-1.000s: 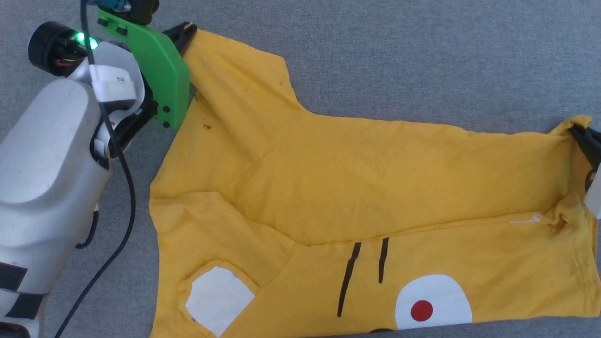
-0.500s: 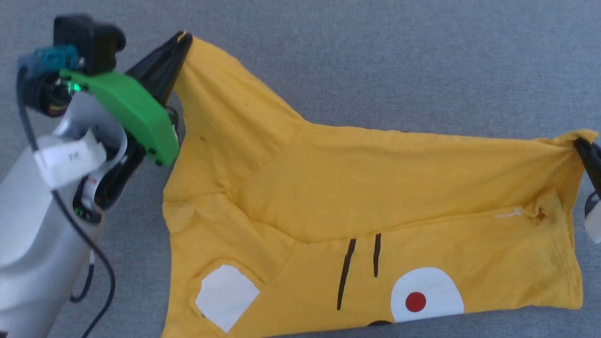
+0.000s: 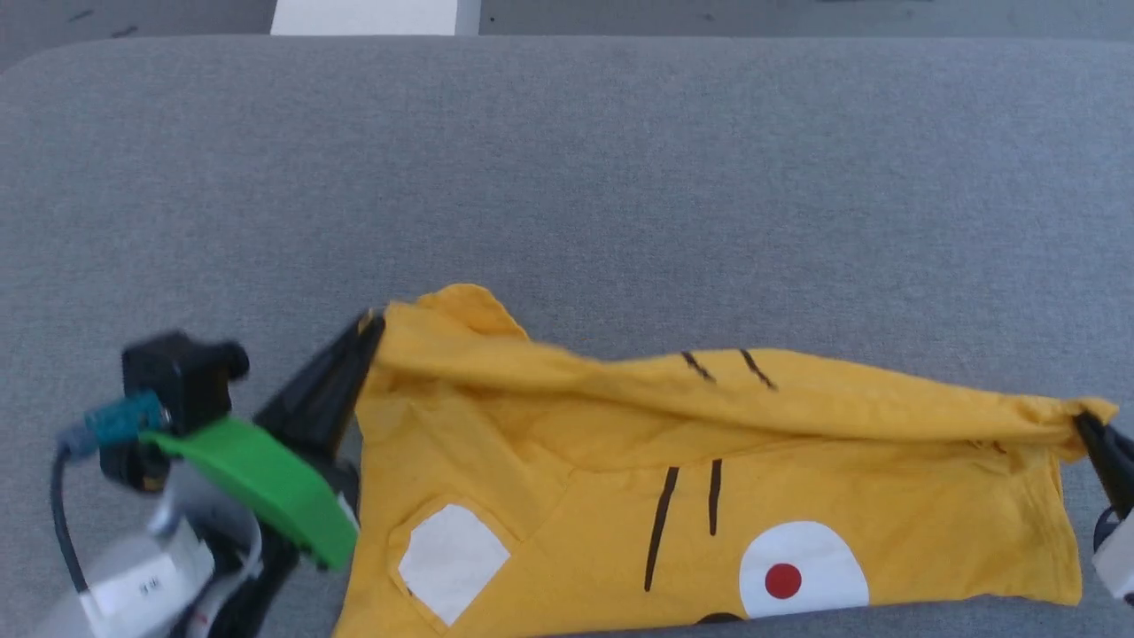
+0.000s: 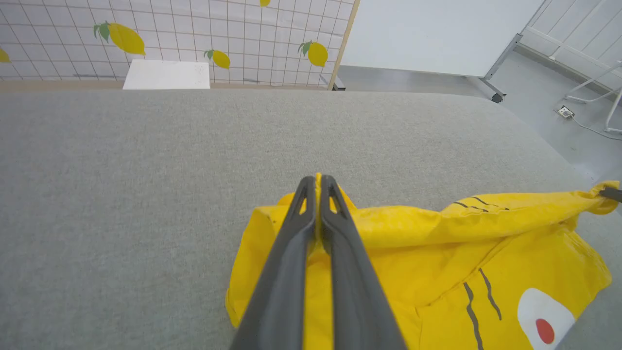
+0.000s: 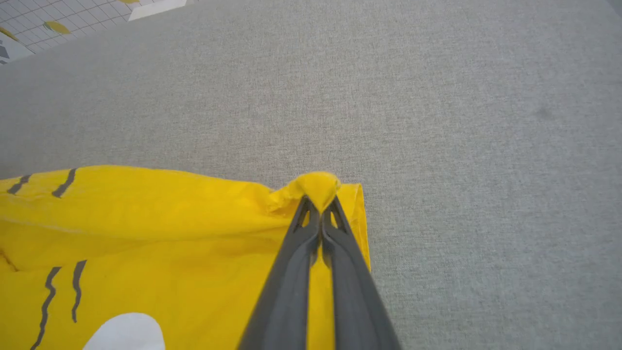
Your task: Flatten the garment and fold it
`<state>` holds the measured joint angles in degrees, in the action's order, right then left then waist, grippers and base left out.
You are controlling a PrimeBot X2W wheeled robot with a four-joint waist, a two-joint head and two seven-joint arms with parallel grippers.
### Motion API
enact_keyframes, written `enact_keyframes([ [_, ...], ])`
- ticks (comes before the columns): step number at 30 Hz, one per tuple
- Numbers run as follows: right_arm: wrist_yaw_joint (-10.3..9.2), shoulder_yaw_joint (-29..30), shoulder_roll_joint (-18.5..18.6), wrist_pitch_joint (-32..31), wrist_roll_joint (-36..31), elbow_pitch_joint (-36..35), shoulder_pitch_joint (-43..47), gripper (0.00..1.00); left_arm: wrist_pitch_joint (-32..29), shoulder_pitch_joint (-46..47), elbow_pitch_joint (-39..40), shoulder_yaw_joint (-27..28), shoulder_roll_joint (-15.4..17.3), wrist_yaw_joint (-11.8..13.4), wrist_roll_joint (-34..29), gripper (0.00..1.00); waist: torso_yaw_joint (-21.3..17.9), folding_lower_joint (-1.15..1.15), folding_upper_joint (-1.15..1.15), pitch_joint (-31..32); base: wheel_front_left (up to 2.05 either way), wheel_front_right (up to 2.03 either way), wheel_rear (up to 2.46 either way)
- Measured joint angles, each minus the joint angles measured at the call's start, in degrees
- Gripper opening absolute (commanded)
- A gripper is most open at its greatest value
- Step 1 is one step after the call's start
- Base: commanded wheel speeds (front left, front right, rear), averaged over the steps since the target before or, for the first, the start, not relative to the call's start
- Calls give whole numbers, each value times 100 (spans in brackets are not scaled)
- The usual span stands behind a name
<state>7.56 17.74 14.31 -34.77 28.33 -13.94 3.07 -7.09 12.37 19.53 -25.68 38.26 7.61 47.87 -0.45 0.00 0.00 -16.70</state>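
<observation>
The garment (image 3: 709, 496), a bright yellow T-shirt with black line marks, a white oval with a red dot and a white square patch, lies on the grey table, its far edge lifted and drawn taut between both grippers. At the left end of that edge my left gripper (image 3: 372, 326) is shut on the fabric; the cloth shows pinched between the dark fingers (image 4: 318, 187) in the left wrist view. My right gripper (image 3: 1083, 424) is shut on the right corner, where yellow fabric (image 5: 318, 187) bunches at its fingertips. The lifted edge folds forward over the lower part (image 4: 437, 272).
The grey padded table (image 3: 567, 177) stretches far beyond the shirt to its rounded far edge. A white block (image 3: 376, 16) sits past that edge. A lemon-patterned tiled wall (image 4: 170, 34) and a white board on wheels (image 4: 437, 34) stand behind.
The head camera has tilted up, so the table's far edge now shows. Both grippers have carried the shirt's far edge toward me, folding it over the near part.
</observation>
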Motion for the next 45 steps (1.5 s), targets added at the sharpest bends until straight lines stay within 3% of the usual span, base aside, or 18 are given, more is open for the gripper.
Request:
enact_keyframes([
  [5, 0, -31, -85, 9, -79, 60, 357, 0, 70, -810, -208, -223, 11, 121, 64, 0, 78, 0, 0, 112, 0, 0, 0],
  [11, 0, -198, -123, 110, -244, 390, 436, 0, 80, -1003, -840, -534, -179, 48, 114, 0, 109, 0, 0, 224, 0, 0, 0],
  [12, 0, -220, -122, 138, -282, 453, 431, 40, 88, -998, -967, -570, -236, 42, 112, 0, 109, 0, 0, 248, 0, 0, 0],
  [13, 0, -237, -119, 164, -314, 500, 431, 93, 88, -996, -1059, -614, -270, 11, 112, 0, 108, 0, 0, 268, 0, 0, 0],
  [14, 0, -255, -116, 200, -343, 557, 428, 100, 108, -996, -1168, -655, -332, -4, 111, 19, 104, 0, 0, 296, 0, 0, 0],
  [15, 0, -257, -120, 232, -371, 602, 423, 100, 163, -992, -1257, -664, -410, -5, 110, 35, 98, 0, 0, 326, 0, 0, 0],
  [17, 0, -263, -114, 253, -392, 639, 409, 100, 247, -978, -1380, -670, -512, -2, 96, 100, 86, 0, 0, 385, 0, 0, 0],
  [24, 0, -32, -142, 263, -365, 342, 405, 100, 1332, -978, -1334, -199, -811, 289, -27, 100, 26, 0, 0, 631, 0, 0, 0],
  [28, 0, 274, -302, 311, -541, 221, 404, 100, 2006, -1066, -1104, 175, -846, 881, -595, 100, -24, 0, 0, 740, 0, 0, 0],
  [32, 0, 415, -550, 309, -764, 294, 407, 100, 2157, -1320, -697, 439, -1081, 1315, -1161, 100, -19, 0, 0, 775, 0, 0, 0],
  [38, 0, 381, -656, 309, -931, 548, 402, 100, 2163, -1651, -377, 509, -1288, 1544, -1852, 100, 64, 0, 0, 675, 0, 0, 0],
  [45, 0, 218, -521, 359, -1076, 1179, 225, 100, 2163, -1645, -322, 477, -1312, 1559, -2230, 100, 194, 0, 0, 449, 0, 0, 0],
])
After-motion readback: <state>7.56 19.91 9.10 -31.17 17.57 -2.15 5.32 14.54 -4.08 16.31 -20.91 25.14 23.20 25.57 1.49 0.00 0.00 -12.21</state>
